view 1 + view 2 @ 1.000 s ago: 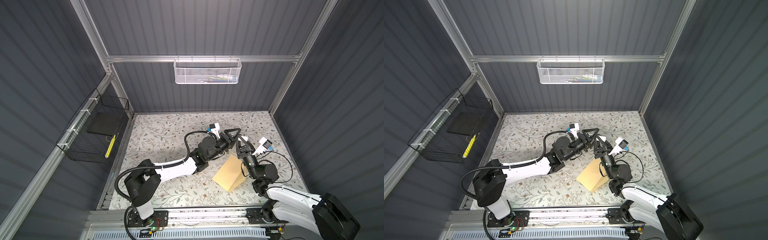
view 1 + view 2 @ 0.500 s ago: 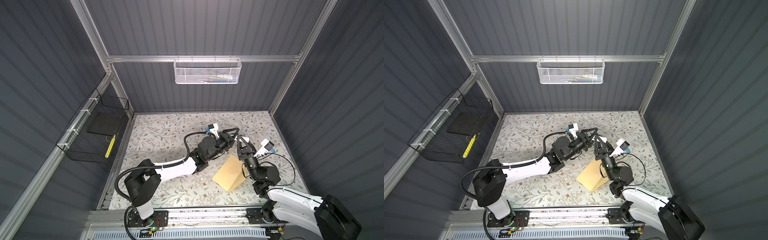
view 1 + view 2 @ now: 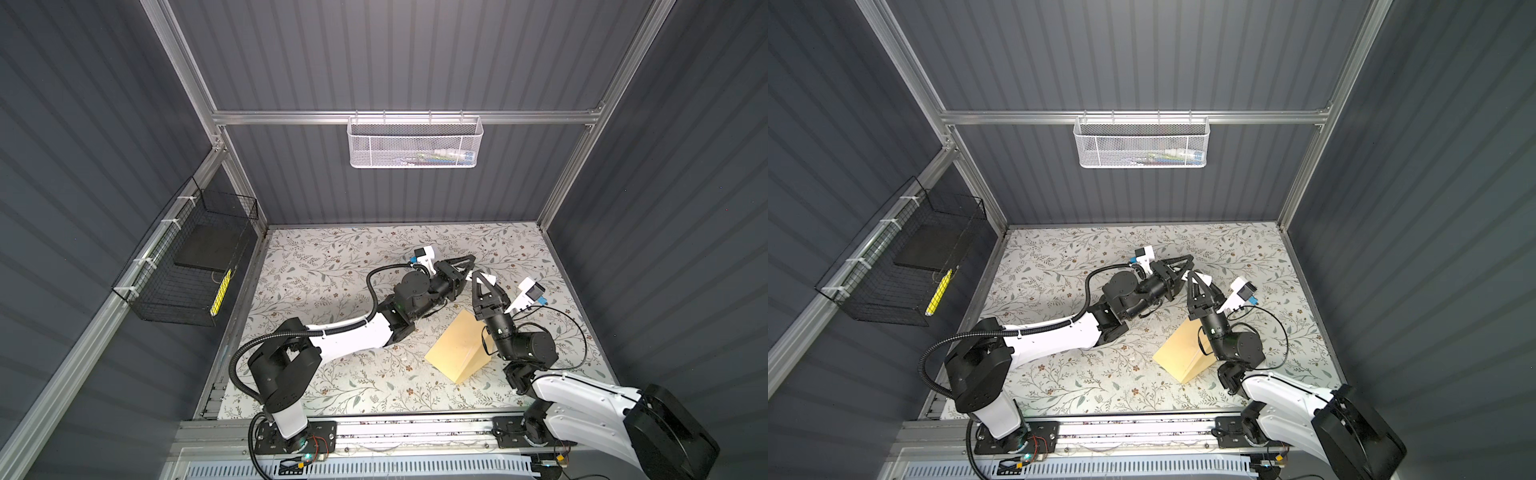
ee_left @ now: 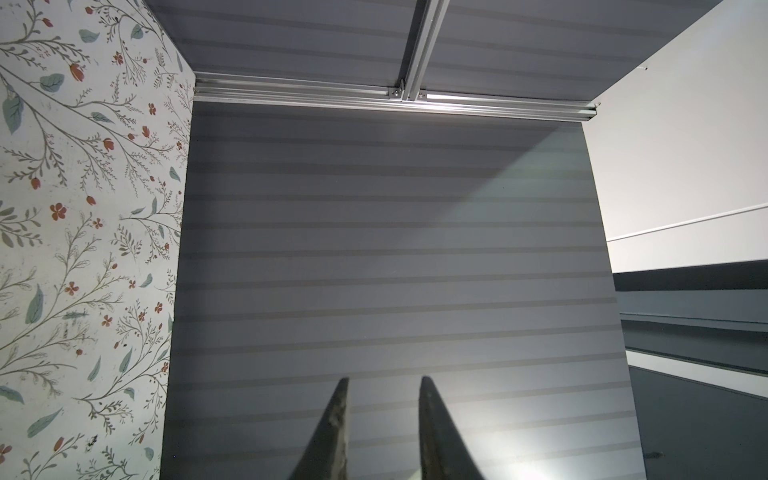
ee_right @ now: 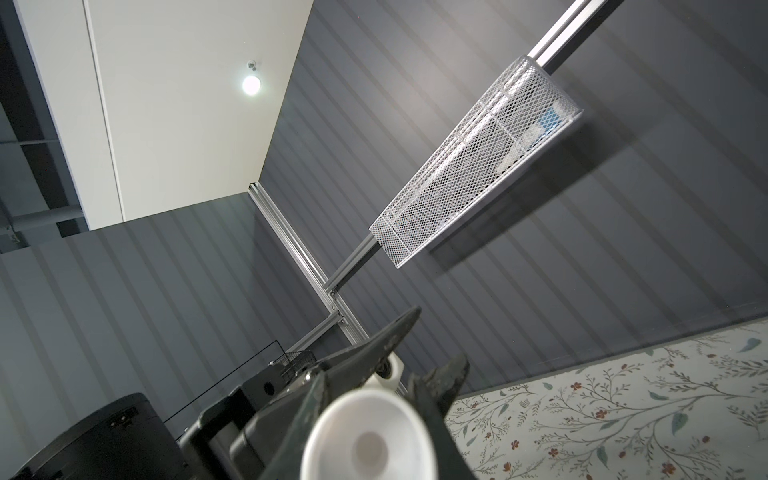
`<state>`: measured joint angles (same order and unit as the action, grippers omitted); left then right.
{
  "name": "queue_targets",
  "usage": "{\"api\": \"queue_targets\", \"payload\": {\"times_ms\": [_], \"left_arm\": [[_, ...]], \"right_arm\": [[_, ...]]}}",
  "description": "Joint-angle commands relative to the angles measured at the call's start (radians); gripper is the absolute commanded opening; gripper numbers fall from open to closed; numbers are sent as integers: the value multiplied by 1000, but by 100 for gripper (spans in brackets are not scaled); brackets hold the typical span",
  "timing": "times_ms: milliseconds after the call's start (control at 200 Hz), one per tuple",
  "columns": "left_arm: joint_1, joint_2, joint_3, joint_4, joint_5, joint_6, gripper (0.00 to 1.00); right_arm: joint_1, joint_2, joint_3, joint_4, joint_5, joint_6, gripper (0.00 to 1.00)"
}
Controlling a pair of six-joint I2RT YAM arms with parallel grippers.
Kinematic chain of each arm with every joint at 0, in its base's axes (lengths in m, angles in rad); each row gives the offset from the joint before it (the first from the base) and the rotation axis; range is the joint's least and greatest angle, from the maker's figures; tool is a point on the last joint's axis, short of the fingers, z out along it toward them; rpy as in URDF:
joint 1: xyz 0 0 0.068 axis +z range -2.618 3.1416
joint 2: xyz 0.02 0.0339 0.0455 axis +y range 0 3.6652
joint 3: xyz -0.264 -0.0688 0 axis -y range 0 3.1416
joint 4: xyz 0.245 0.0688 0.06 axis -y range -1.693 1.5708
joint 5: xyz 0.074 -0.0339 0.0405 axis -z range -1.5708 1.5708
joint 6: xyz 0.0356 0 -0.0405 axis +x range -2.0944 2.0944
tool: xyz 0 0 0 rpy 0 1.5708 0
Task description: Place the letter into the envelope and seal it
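The envelope (image 3: 455, 351) (image 3: 1183, 357), tan and creased so that one part angles up against the other, lies on the floral table cover (image 3: 332, 270). It sits behind the right pincer (image 3: 484, 282) (image 3: 1200, 280), just beside that arm's wrist and toward its base. In both top views the wrist overlaps the envelope's edge.

The right pincer is raised off the cover and is clamped on a white stick (image 5: 368, 440). The stick's round end faces the wrist camera, and a bit of white shows at the pincer's tips (image 3: 484, 277) in a top view.

The left pincer (image 3: 469, 261) (image 4: 382, 380) comes in from the side, its tips just beyond those of the right pincer. Its two fingers (image 4: 336, 415) stand a narrow gap apart, with the grey wall and, low down, a bit of white seen between them.

Well past both pincers, a white mesh basket (image 3: 415, 145) hangs high on the back wall. Off to the left pincer's side, a black wire basket (image 3: 187, 270) hangs on the side wall.
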<state>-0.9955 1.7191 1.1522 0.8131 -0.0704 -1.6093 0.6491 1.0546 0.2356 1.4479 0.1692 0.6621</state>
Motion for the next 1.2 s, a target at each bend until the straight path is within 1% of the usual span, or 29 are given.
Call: {"api": "queue_targets", "payload": {"times_ms": [0,25,105,270,350,360,430,490,530,580,600,630,660,715,780,855,936,951,971,1016,1056,1081,1131,1196], "left_arm": [[26,-11,-34,3,34,37,0],[33,-17,-47,1,39,36,0],[60,-47,-99,2,51,36,0],[124,-115,-199,-36,91,53,0],[167,-141,-222,-95,144,72,0],[171,-144,-224,-104,153,93,0],[222,-170,-248,-157,224,135,0],[264,-204,-271,-234,272,179,0],[294,-222,-265,-314,326,243,0],[327,-237,-233,-468,393,344,0],[339,-238,-217,-523,445,386,0],[356,-234,-178,-616,500,484,0],[371,-230,-134,-767,539,584,0],[383,-225,-73,-978,566,754,0],[392,-212,4,-1254,522,945,0],[406,-180,65,-1451,478,1112,0],[414,-111,149,-1658,410,1268,0],[415,-97,166,-1691,408,1291,0],[416,-82,183,-1724,373,1317,0],[416,-46,217,-1778,362,1370,0],[416,-7,249,-1850,317,1413,0],[416,16,301,-1890,298,1434,0],[416,62,344,-1947,276,1471,0],[414,109,385,-2000,216,1502,0]], "right_arm": [[13,-6,-11,11,-17,-14,44],[12,-12,-12,-7,-15,-12,51],[14,-54,-12,-102,-17,-19,63],[17,-182,-13,-341,7,-33,86],[17,-269,-15,-487,15,-38,97],[17,-282,-15,-505,17,-39,98],[17,-368,-5,-644,26,-49,99],[17,-451,23,-812,43,-58,99],[17,-499,53,-938,51,-70,99],[17,-548,110,-1130,76,-75,99],[16,-559,135,-1211,94,-74,99],[15,-577,175,-1332,118,-67,99],[14,-585,217,-1447,140,-61,99],[12,-589,288,-1631,161,-51,99],[9,-580,355,-1809,173,-33,99],[6,-563,413,-1970,162,-3,99],[-4,-543,442,-2068,131,29,99],[-6,-539,445,-2078,123,31,99],[-10,-535,447,-2090,112,34,99],[-17,-527,450,-2112,91,42,99],[-21,-521,450,-2122,75,44,99],[-24,-519,450,-2128,65,43,99],[-25,-518,448,-2139,57,45,99],[-30,-518,434,-2142,40,45,99]]}}
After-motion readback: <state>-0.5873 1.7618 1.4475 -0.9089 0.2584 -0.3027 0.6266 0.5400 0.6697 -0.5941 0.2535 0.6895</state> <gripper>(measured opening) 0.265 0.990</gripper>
